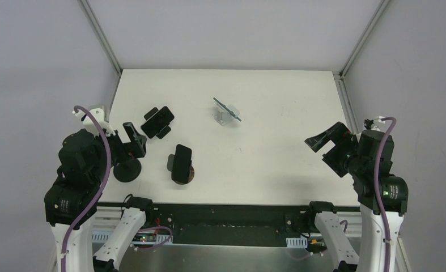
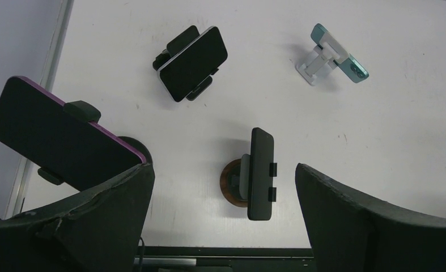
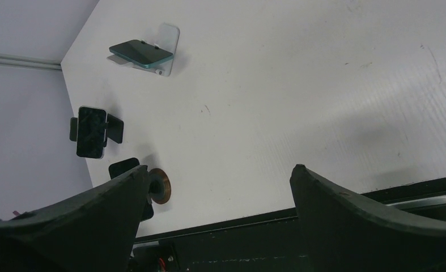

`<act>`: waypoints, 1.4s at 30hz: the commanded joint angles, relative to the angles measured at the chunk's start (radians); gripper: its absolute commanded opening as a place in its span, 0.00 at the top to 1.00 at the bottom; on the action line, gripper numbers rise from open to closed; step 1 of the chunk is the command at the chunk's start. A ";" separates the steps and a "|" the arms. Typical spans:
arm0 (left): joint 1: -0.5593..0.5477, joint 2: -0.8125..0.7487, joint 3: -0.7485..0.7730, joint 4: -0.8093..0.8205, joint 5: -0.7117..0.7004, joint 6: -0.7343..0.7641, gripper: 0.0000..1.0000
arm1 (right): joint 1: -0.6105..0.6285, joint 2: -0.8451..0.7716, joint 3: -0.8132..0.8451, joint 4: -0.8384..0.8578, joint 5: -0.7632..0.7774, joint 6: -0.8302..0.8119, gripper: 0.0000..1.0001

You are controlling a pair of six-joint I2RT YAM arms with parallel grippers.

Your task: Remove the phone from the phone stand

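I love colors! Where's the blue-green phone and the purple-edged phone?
blue-green phone (image 3: pixel 141 52), right wrist view, its broad face.
purple-edged phone (image 2: pixel 56 139), left wrist view, its dark screen.

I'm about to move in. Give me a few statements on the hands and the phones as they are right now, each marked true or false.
1. The left hand is shut on the purple-edged phone. False: it is open and grips nothing; that phone is off to its side.
2. The teal phone rests on a white stand. True.
3. The right hand holds a phone. False: it is open and empty, above the table.
4. The black phone by the round brown base lies flat on the table. False: a clamp holds it up over the base.
5. The white-edged phone sits in a black clamp stand. True.
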 commanded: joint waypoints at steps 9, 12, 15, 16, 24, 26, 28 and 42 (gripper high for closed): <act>-0.005 -0.050 -0.022 -0.013 -0.069 0.015 0.00 | 0.101 0.045 -0.147 0.226 -0.123 0.239 0.01; -0.004 -0.048 -0.026 -0.019 -0.070 0.011 0.00 | 0.231 0.077 -0.159 0.261 -0.028 0.279 0.01; -0.004 -0.049 -0.026 -0.021 -0.067 0.010 0.00 | 0.381 0.131 -0.163 0.303 0.056 0.322 0.01; -0.005 -0.049 -0.026 -0.021 -0.064 0.011 0.00 | 0.430 0.151 -0.165 0.326 0.087 0.332 0.01; -0.004 -0.059 -0.042 -0.035 -0.050 -0.009 0.00 | 0.765 0.419 -0.106 0.498 0.206 0.398 0.01; -0.004 -0.062 -0.052 -0.036 -0.035 -0.024 0.00 | 0.829 0.506 -0.066 0.540 0.221 0.394 0.01; -0.004 -0.068 -0.059 -0.040 -0.026 -0.032 0.00 | 0.876 0.594 -0.006 0.556 0.230 0.377 0.01; -0.010 -0.135 -0.176 -0.037 0.023 0.010 0.00 | 0.978 1.085 0.308 0.779 0.087 0.384 0.01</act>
